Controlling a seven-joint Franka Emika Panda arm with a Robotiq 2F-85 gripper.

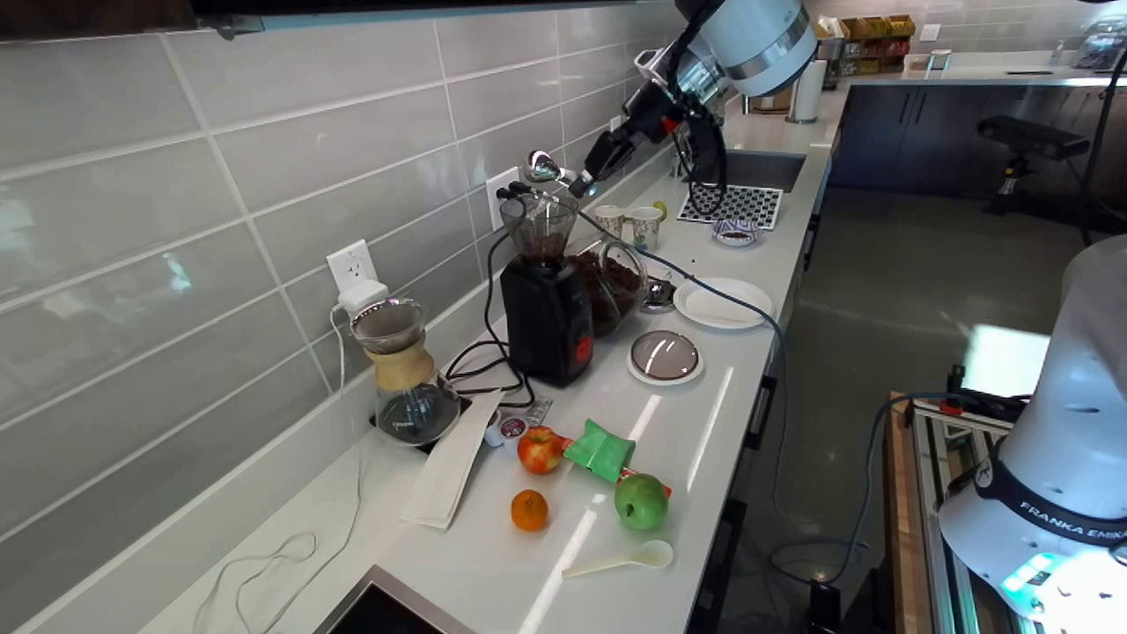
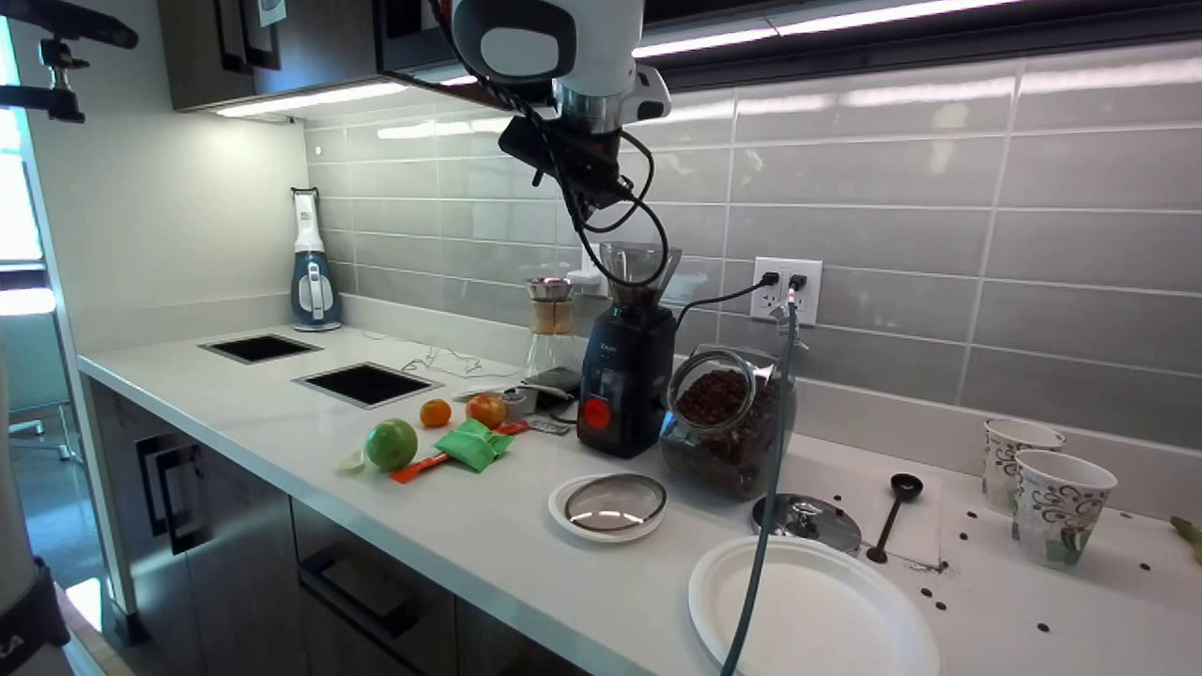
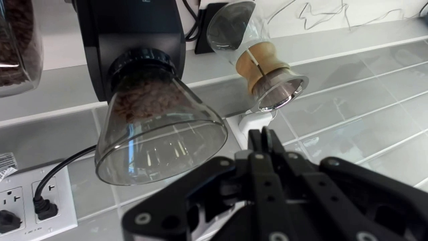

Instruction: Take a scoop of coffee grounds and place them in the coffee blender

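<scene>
The black scoop (image 2: 892,519) lies by the back edge of the countertop (image 2: 498,526), handle slanting frontward, down past the glass jar (image 2: 718,455) from the gripper (image 3: 262,139), whose fingers (image 3: 260,170) are together near the coffee grinder (image 2: 623,385), pinching a shiny spoon-like thing (image 1: 542,166).

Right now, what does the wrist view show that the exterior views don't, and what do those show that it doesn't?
Only the wrist view: fine marks on the ring below the hopper.
Only the exterior views: the orange, green apple, large plate and cups, in both; the black scoop stands out in an exterior view.
Shared: the coffee grinder with its hopper, the carafe, and the jar, cut off in the wrist view.
</scene>
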